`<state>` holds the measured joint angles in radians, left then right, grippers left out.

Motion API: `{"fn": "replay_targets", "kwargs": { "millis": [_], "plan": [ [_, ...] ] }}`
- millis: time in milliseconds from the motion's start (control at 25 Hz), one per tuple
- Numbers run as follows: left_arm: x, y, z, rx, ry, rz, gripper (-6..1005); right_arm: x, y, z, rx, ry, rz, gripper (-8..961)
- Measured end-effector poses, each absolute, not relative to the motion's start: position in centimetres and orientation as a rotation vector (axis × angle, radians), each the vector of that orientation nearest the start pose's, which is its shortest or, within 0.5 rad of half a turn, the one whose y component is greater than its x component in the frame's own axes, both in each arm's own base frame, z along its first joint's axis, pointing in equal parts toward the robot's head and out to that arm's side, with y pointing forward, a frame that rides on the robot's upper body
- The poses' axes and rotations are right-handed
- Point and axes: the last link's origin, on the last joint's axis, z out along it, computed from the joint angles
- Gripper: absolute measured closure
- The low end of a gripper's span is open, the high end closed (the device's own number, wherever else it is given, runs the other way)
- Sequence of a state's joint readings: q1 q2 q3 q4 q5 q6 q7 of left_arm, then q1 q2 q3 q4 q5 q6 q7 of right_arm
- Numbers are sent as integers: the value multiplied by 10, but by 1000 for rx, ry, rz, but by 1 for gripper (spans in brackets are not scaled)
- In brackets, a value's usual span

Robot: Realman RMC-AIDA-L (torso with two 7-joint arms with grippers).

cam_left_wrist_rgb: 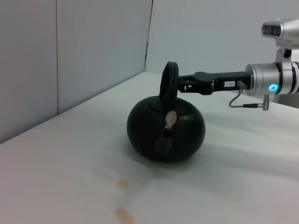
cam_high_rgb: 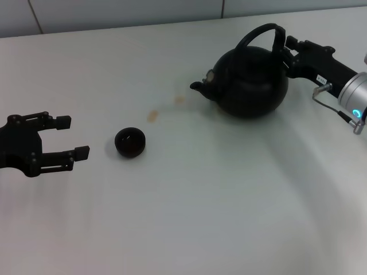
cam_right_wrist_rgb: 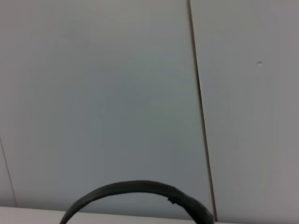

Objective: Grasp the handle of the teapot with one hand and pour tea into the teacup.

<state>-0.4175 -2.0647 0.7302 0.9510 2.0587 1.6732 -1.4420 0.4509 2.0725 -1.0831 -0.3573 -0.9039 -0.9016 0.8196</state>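
Nearest us over the white bench point(cam_high_rgb: 200, 217), the left end effector point(cam_high_rgb: 73, 136) hovers at the left edge, fingers apart and empty, aimed at the cup point(cam_high_rgb: 131, 142) just beside it. Tea-coloured stains point(cam_high_rgb: 152, 116) lie between cup and teapot point(cam_high_rgb: 249, 81). Farther back on the right, the teapot sits on the bench, spout toward the cup. Our head and left wrist views show the right end effector point(cam_left_wrist_rgb: 180, 84) reaching level to the handle point(cam_left_wrist_rgb: 169, 79); whether it is clamped there we cannot tell. The right wrist view shows just the handle's arc against the wall point(cam_right_wrist_rgb: 117, 93).
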Motion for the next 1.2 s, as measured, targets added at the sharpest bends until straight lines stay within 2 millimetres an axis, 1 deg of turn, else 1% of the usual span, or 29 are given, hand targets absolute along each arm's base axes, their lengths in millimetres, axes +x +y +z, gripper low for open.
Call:
{"fn": "replay_targets", "kwargs": {
  "millis": [200,400,720,960,1160,1200],
  "plan": [
    [-273,311,44,-2768,-489,-494,202,320,369,-4,-1914,721,692,648],
    [-273,311,44,-2767,-490,-494,202,318,371,-1,-1912,708,697,418],
    [-273,312,44,-2768,-486,-494,202,316,372,1,-1910,695,702,331],
    [-272,313,44,-2769,-482,-496,202,314,372,2,-1911,684,712,330],
    [-271,313,44,-2769,-480,-498,202,317,365,5,-1902,669,727,329],
    [-271,313,44,-2769,-479,-500,202,318,361,6,-1901,664,739,329]
  ]
}}
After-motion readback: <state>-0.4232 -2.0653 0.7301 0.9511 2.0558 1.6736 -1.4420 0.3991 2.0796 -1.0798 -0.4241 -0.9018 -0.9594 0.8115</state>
